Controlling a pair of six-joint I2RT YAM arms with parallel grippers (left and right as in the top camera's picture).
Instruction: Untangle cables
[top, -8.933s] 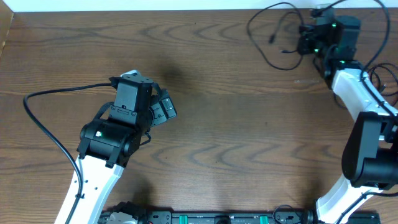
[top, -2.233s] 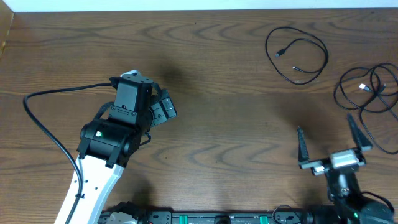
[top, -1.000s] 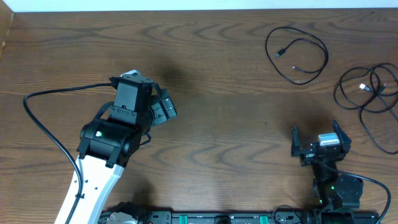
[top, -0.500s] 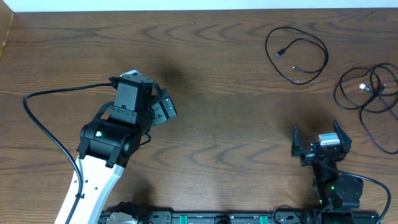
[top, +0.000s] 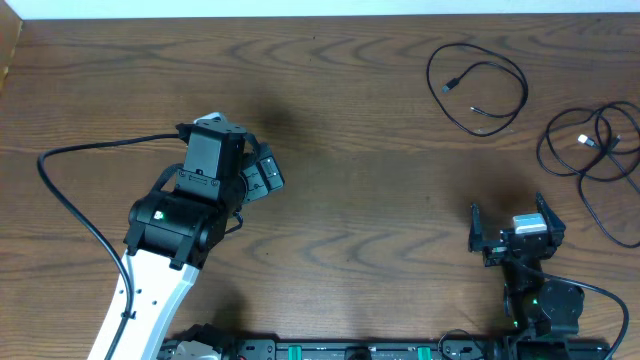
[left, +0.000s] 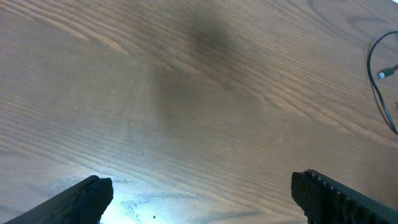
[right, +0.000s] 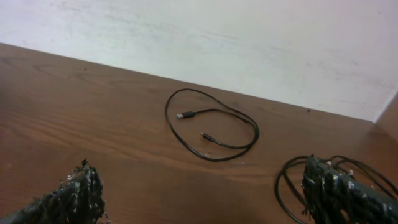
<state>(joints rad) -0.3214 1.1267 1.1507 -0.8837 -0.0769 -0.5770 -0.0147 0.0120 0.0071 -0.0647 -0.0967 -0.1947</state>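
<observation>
One thin black cable (top: 478, 85) lies by itself in a loose loop at the back right; the right wrist view shows the same cable (right: 211, 124) with both plug ends inside its loop. A second bundle of black cables (top: 592, 150) with a small white end in it lies at the far right edge. The right finger partly hides this bundle (right: 290, 182) in the right wrist view. My right gripper (top: 508, 210) stands open near the front edge, short of both and holding nothing. My left gripper (top: 270, 178) hovers open over bare wood at the left, far from the cables.
The brown wooden table (top: 360, 150) ends at a white wall behind. The left arm's thick black wire (top: 70, 190) arcs over the table's left side. A stretch of the lone cable (left: 377, 81) shows at the right edge of the left wrist view.
The right arm left the black loop at the back right and drew back to the front edge. Nothing has moved in the last second. The left arm stayed still throughout.
</observation>
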